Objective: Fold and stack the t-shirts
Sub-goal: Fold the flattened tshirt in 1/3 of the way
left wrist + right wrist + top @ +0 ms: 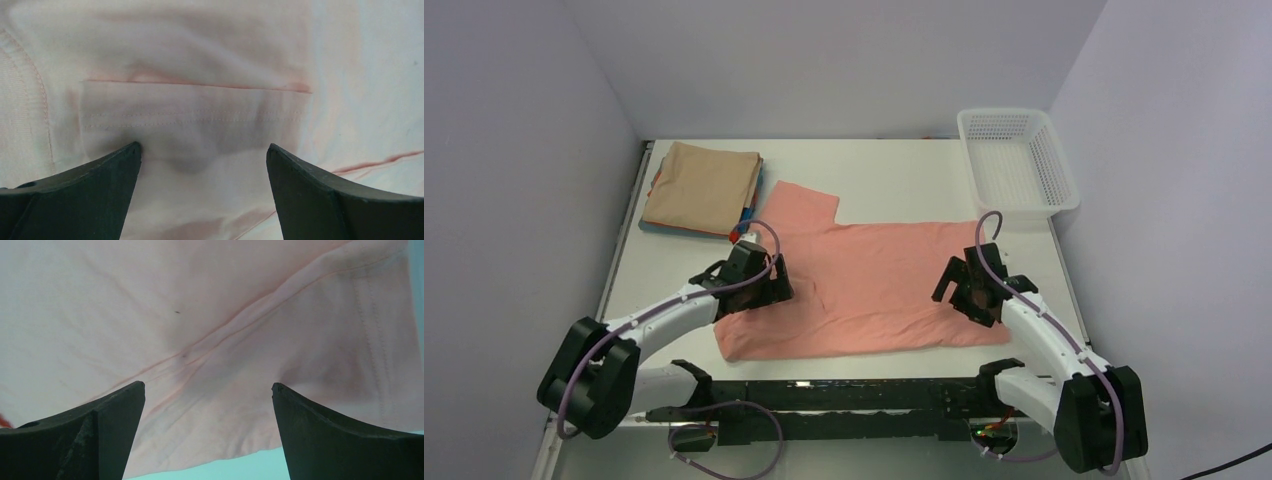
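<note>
Salmon-pink t-shirt (874,290), one, spread flat on the white worktop (894,165), directly beneath both end effectors. Left end effector (202,150): jaws spread wide, holding nothing, poised over a stitched hem. Right end effector (208,387): likewise wide and empty, above an edge of the shirt (a seam runs between its fingers). Tan t-shirt (704,185), folded, lies beyond the left end effector; white mesh basket (1019,160) lies beyond the right.

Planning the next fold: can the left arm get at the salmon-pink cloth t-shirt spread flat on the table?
Probably yes. The left arm's open fingers hang right over the salmon-pink t-shirt, nothing lying between them, and the folded tan t-shirt sits clear at the far left.
</note>
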Tool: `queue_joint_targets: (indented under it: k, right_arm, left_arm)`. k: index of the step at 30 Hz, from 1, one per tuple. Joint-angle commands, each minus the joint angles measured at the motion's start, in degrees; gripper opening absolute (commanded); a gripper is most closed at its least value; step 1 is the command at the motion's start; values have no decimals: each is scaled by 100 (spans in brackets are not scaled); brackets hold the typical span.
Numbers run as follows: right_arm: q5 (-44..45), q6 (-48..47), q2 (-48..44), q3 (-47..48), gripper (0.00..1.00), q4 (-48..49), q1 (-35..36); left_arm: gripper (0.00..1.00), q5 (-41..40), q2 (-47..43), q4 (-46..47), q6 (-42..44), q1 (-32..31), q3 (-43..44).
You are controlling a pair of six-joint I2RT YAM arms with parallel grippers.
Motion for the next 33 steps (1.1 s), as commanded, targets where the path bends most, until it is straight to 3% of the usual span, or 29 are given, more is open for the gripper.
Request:
queue_joint_targets:
  k: [1,5,11,16,23,26,31,33]
  right_arm:
    - [488,26,131,-161,100,53,-19]
    - [507,97,132,-163,100,54,-70]
    - [358,10,-16,-119,100,102,-68]
    - [371,-10,-48,-135,100,42,-70]
    - [353,-1,-60,-237,100,69,-82]
    - [378,7,-116,-251,100,27,-80]
    - [445,15,-169,-250,100,3,-82]
    - [434,3,-124,-243,100,7,-80]
  left_arm:
    - [100,-70,440,167,395,212,314]
    - [99,-17,343,-322,508,214,561]
    - [99,645,-1013,-990,666,125,628]
    - [99,1795,-1927,-1009,371,-741,132]
    - [99,1743,-1934,-1535,3,-1103,-263]
    - [99,1317,-1896,-1580,-71,-1096,-393]
    - [99,226,-1630,-1790,-76,-645,-222]
    - [99,374,-1626,-1540,-41,-263,-219]
